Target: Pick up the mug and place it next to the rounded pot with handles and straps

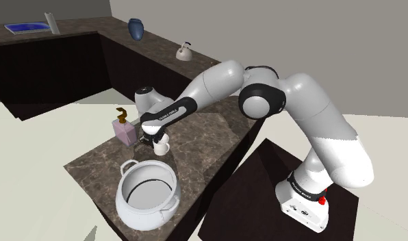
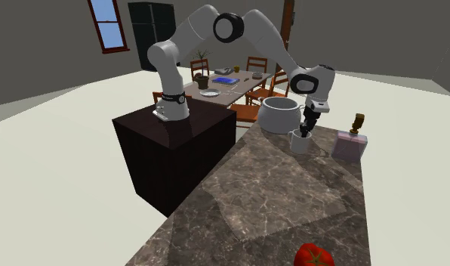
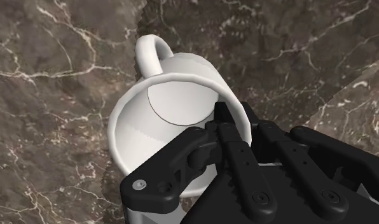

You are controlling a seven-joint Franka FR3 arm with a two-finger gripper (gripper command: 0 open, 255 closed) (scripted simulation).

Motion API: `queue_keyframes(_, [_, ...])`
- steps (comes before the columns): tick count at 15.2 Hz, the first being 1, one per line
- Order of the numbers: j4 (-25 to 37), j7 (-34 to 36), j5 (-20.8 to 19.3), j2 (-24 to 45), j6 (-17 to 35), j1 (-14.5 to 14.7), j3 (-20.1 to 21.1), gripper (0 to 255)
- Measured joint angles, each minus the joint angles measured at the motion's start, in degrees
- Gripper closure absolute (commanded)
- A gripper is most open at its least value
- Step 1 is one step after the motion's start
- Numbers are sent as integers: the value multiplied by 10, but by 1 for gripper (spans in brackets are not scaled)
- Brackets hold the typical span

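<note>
The claw [image 3: 236,124] appears pinched on the wall of the white mug [image 3: 175,114], opposite its handle; whether the mug touches the table [image 1: 216,133] is unclear. The pot [image 1: 146,195] stands just beside, toward the table's end corner.

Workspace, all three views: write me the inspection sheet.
Surface: dark marbled counter.
Job's things: white mug upright, its handle pointing away from the tool; white pot with handles close by, not touching it.
Clutter: pink pump bottle beside the mug; red fruit-like thing further along the counter.
Grippers: tool clasps the mug's wall, one finger inside, one outside.
Cables: nothing seen.
Surroundings: dining table with chairs; back counter carrying a blue vase and a kettle.
</note>
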Motion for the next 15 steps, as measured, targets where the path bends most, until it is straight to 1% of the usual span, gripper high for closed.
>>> queue_keyframes(4, [1, 0, 0, 1, 0, 0, 0, 255])
queue_keyframes(5, [1, 0, 0, 1, 0, 0, 0, 0])
queue_keyframes(11, [1, 0, 0, 1, 0, 0, 0, 0])
queue_keyframes(13, [5, 1, 0, -9, -13, 1, 0, 0])
queue_keyframes(14, [-13, 1, 0, -28, -14, 1, 0, 0])
queue_keyframes(15, [-11, 2, 0, -38, -26, 2, 1, 0])
